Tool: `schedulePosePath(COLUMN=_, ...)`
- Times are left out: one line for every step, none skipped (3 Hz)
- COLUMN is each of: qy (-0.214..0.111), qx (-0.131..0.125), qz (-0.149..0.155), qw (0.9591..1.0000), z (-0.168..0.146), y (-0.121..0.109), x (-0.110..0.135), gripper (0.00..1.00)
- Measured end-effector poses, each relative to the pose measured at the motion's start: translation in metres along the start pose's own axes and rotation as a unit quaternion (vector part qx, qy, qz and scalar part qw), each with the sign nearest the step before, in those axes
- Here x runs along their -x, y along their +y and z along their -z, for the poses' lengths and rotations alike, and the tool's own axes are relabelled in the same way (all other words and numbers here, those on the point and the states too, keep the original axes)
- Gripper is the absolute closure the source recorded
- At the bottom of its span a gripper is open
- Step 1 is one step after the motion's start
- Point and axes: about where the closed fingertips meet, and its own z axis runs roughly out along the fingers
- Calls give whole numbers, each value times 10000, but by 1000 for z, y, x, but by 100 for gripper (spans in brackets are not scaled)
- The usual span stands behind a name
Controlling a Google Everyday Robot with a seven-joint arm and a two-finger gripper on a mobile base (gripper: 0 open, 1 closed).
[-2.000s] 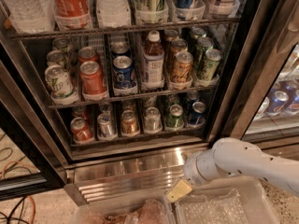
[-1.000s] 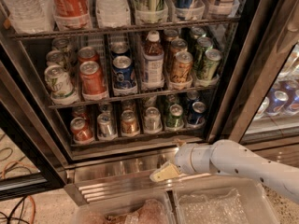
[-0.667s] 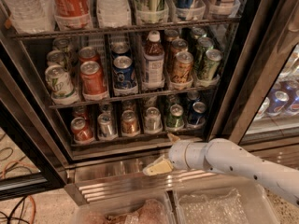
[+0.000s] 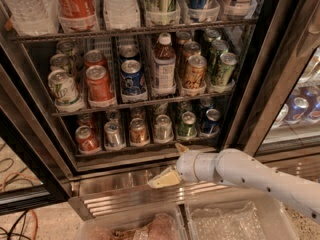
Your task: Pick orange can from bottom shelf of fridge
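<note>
The orange can (image 4: 138, 131) stands upright in a clear cup on the bottom shelf (image 4: 125, 149) of the fridge (image 4: 252, 99), third from the left, between a silver can (image 4: 114, 134) and another silver can (image 4: 162, 128). A red can (image 4: 87, 139) is at the left end; a green can (image 4: 187, 124) and a blue can (image 4: 210, 120) are to the right. My gripper (image 4: 173, 163), on a white arm coming from the right, hangs just below and in front of the shelf, right of the orange can. Its cream fingers (image 4: 165, 178) are spread and hold nothing.
The middle rack holds taller cans and a brown bottle (image 4: 163, 66). The ribbed steel base (image 4: 125, 194) lies under the gripper. Two clear plastic bins (image 4: 235, 219) sit at the bottom edge. A second cooler with blue cans (image 4: 300, 106) is on the right. Cables (image 4: 20, 219) lie on the floor at left.
The gripper and arm have moved left and upward, from above the bins to just below the bottom shelf's front edge. The cans have not moved.
</note>
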Motion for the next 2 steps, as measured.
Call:
schedulePosePath(qy=-214, qx=78, qz=40, qw=9997, z=-17, y=12, x=14, gripper=0)
schedulePosePath(qy=-533, qx=-39, qz=-33, qw=9986, z=-30, y=29, x=21, gripper=0)
